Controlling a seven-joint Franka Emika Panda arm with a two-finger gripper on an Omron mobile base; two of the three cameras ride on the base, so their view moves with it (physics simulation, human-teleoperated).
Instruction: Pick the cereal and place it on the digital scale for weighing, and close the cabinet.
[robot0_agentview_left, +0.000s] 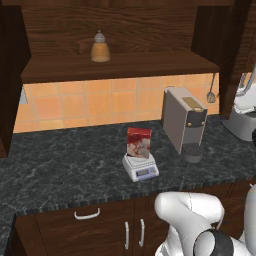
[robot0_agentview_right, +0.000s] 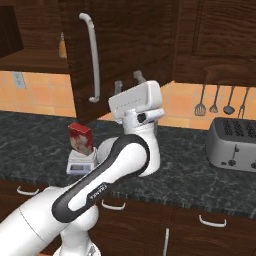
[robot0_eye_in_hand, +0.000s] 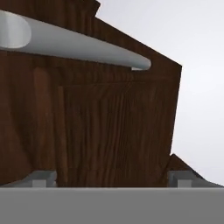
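The small red cereal box (robot0_agentview_left: 139, 142) with a white and pinkish picture stands upright on the top plate of the small white-grey digital scale (robot0_agentview_left: 141, 168), which sits on the dark speckled stone bench (robot0_agentview_left: 60, 170). Both lie below the fingers and to their left, well apart from them.

The white arm's two-finger gripper (robot0_agentview_right: 128, 83) is raised and points at the open door of the dark brown wooden wall cabinet (robot0_agentview_right: 130, 45). The fingers (robot0_agentview_right: 138, 76) stand wide apart and hold nothing. In the hand view the door's wood face fills the space just ahead of them, and the long silver bar handle (robot0_agentview_right: 92, 57) runs across above them. In the right base view this handle hangs to the left of the fingers, close by but not touching.

The cabinet is open; on its shelf, up and left of the fingers, stands an amber bottle with a grey cap (robot0_agentview_left: 100, 47).

A tall grey coffee machine (robot0_agentview_left: 183, 123) stands on the bench just right of the scale. A silver toaster (robot0_agentview_right: 232, 144) sits on the bench to the right of the fingers and below them, with dark utensils (robot0_agentview_right: 215, 100) hanging on the tiled wall above it.
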